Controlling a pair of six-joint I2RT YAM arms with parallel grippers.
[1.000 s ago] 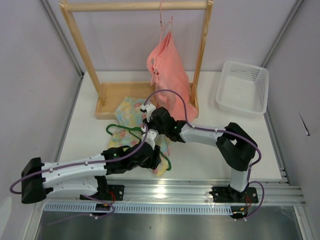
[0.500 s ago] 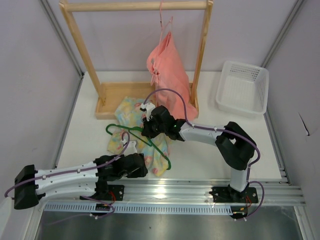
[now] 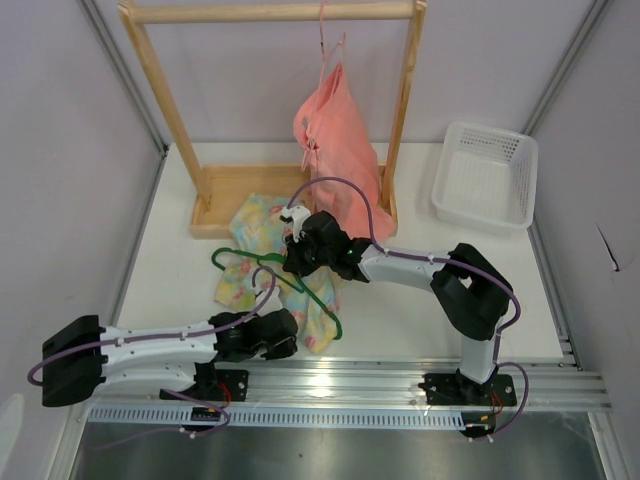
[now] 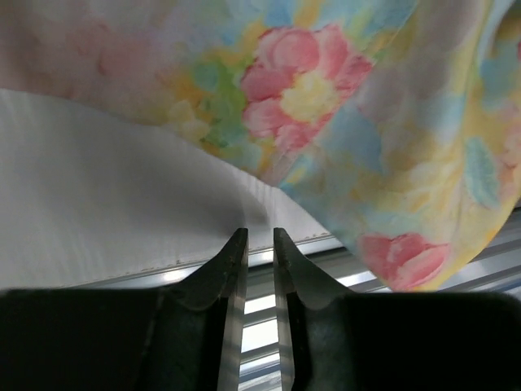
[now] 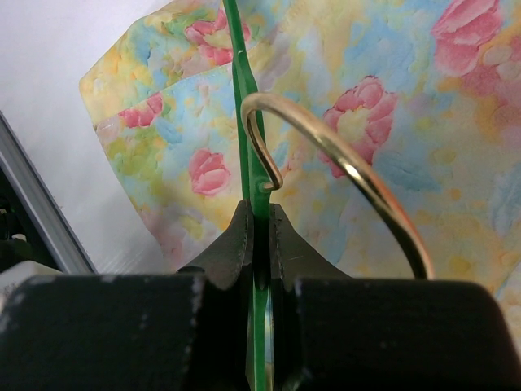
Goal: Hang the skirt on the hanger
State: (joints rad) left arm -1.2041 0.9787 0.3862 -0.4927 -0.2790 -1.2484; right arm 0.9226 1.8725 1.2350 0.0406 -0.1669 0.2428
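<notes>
The skirt [image 3: 258, 222], pastel yellow, mint and blue with pink flowers, lies crumpled on the white table between the two grippers. The dark green hanger [image 3: 232, 254] lies across it. My right gripper [image 3: 291, 264] is shut on the hanger's green bar [image 5: 242, 98], just below its brass-coloured hook [image 5: 358, 175], with the skirt [image 5: 391, 122] underneath. My left gripper [image 3: 297, 338] sits low at the table's near edge, beside the skirt's lower corner. In the left wrist view its jaws [image 4: 260, 236] stand a narrow gap apart with nothing between them, and the skirt [image 4: 326, 106] hangs just ahead.
A wooden rack [image 3: 270, 12] stands at the back, with a salmon-pink garment [image 3: 335, 140] hanging from its bar. A white basket [image 3: 485, 178] sits at the back right. The metal rail [image 3: 350, 385] runs along the near edge, right under my left gripper.
My left gripper has pulled back from the skirt toward the near edge and its jaws have narrowed. My right gripper has kept its hold on the hanger, almost still.
</notes>
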